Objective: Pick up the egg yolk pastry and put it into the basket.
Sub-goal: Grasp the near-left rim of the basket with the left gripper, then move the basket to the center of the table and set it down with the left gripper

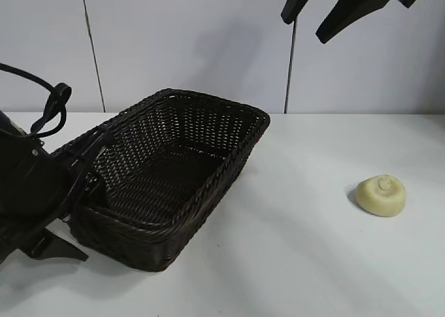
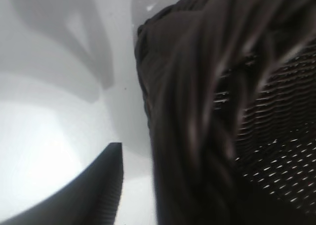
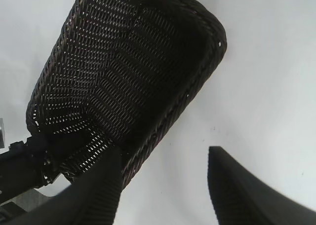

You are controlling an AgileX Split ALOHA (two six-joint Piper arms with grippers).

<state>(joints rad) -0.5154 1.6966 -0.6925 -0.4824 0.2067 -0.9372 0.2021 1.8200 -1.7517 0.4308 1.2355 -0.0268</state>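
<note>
While the egg yolk pastry [image 1: 380, 194] sits alone on the white table [image 1: 299, 261], well apart from the basket [image 1: 167, 226] and off to its right in the exterior view, we see neither gripper touching it. We find the right gripper [image 1: 327, 14] high above the table, up near the top edge of the exterior view, its two dark fingers spread wide with nothing between them. From the right wrist view those same fingers [image 3: 237, 190] frame the basket [image 3: 123, 82] below, which lies empty, its woven floor and braided rim plainly visible. We see the left gripper [image 1: 87, 174] down at the basket's left end, pressed against the rim there; the left wrist view shows one dark finger [image 2: 103, 185] outside the wicker wall [image 2: 197, 111], so it appears to be still closing around that rim.
</note>
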